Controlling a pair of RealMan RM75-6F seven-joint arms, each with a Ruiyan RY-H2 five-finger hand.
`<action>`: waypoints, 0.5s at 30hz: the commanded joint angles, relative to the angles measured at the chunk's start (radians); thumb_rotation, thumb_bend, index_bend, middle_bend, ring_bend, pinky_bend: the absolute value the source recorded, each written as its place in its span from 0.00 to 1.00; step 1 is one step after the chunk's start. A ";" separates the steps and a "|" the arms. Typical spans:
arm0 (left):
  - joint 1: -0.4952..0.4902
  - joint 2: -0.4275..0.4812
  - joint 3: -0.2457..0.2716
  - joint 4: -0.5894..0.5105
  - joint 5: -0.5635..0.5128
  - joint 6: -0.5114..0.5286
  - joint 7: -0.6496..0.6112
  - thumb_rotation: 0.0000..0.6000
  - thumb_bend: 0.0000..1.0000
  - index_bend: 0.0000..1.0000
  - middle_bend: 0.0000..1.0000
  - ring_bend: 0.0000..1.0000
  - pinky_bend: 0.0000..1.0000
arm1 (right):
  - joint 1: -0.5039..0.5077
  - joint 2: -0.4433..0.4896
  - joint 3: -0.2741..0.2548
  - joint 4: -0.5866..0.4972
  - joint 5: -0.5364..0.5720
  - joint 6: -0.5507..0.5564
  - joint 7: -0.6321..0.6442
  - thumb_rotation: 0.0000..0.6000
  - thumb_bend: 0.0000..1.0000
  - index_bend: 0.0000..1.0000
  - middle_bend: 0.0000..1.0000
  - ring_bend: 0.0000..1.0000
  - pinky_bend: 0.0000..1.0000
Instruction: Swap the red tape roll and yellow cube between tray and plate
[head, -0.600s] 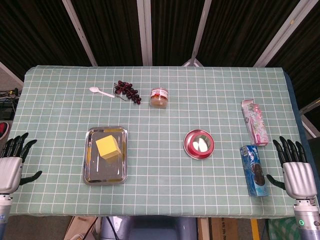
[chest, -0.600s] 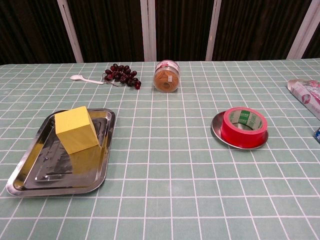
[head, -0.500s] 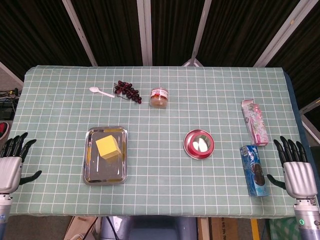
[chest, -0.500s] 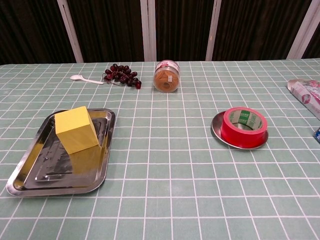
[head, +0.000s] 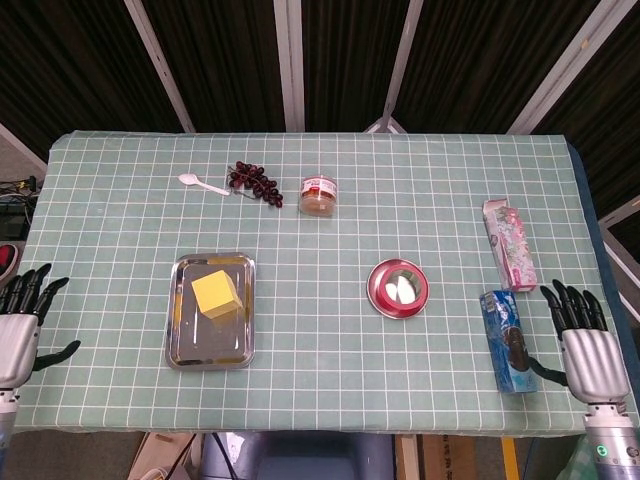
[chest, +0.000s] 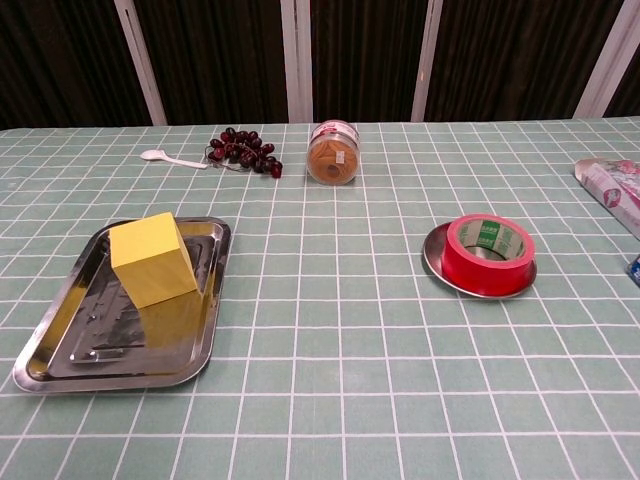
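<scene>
Squarely matte yellow cube (chest: 151, 259) on shiny steel tray (chest: 60, 340).

On the counter (head: 330, 220), the cube (head: 217, 294) sits in the tray (head: 185, 345) at the left, and the tape roll (head: 399, 288) lies on the plate (chest: 433, 262) to the right. Behind them stand the spoon (head: 200, 183), the grapes (head: 254, 183) and the jar (head: 318, 195) in a row. Two packets (head: 508, 243) (head: 509, 341) lie at the right edge, one behind the other.
</scene>
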 joint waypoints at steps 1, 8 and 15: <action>0.003 -0.002 -0.003 0.000 0.002 0.010 0.008 1.00 0.04 0.17 0.00 0.00 0.01 | 0.010 0.009 -0.019 -0.031 0.004 -0.049 0.028 1.00 0.02 0.02 0.00 0.00 0.00; 0.005 -0.006 -0.008 -0.010 -0.008 0.006 0.021 1.00 0.04 0.16 0.00 0.00 0.01 | 0.100 0.018 0.010 -0.102 0.051 -0.196 0.018 1.00 0.02 0.02 0.00 0.00 0.00; 0.014 -0.005 -0.021 -0.002 -0.022 0.021 0.022 1.00 0.04 0.16 0.00 0.00 0.01 | 0.274 -0.019 0.096 -0.157 0.268 -0.436 -0.119 1.00 0.02 0.02 0.00 0.00 0.00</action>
